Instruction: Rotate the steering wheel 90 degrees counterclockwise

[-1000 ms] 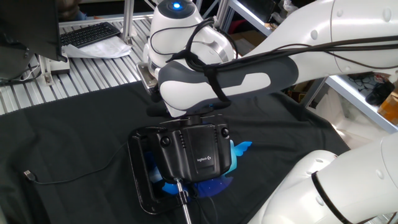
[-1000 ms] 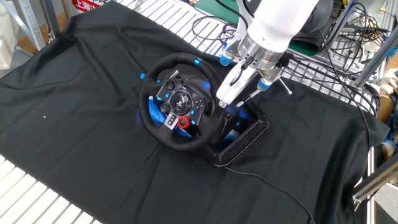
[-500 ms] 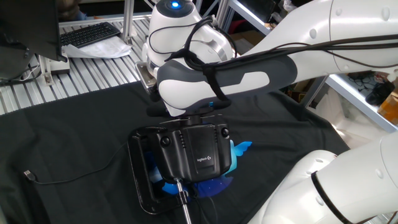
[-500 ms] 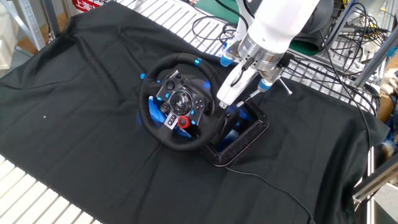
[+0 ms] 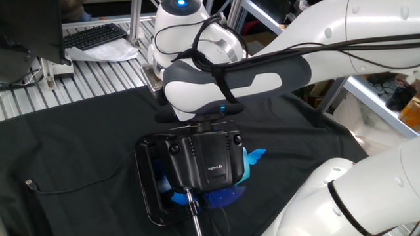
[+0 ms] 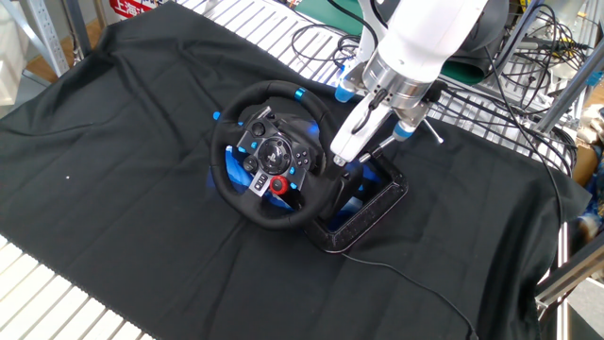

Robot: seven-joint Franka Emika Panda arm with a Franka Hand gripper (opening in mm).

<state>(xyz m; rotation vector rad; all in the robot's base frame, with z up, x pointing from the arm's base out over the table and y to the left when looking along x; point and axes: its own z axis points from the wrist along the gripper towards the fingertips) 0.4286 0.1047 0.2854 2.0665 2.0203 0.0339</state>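
Observation:
The steering wheel (image 6: 229, 185) stands upright on the black cloth, its blue band (image 6: 300, 93) at the rim's top right and its lit hub facing down-left. From behind, the steering wheel (image 5: 190, 117) is only a thin dark bar above the logo housing (image 5: 210, 164). My gripper (image 6: 351, 156) hangs right beside the rim's upper-right part, with one white finger (image 6: 351, 140) lying along it. How the jaws stand is hidden behind that finger. In the view from behind, the arm covers the gripper.
A flat black rectangular frame (image 6: 363, 215) lies under and behind the wheel base, seen as the frame (image 5: 146, 190) from behind. A thin cable (image 5: 79, 183) runs over the cloth. A metal rod (image 6: 431, 129) sticks out behind. Loose cables (image 6: 316, 38) lie on the slatted table beyond.
The arm has stayed practically where it was. The wheel's blue band stays at the same spot on the rim.

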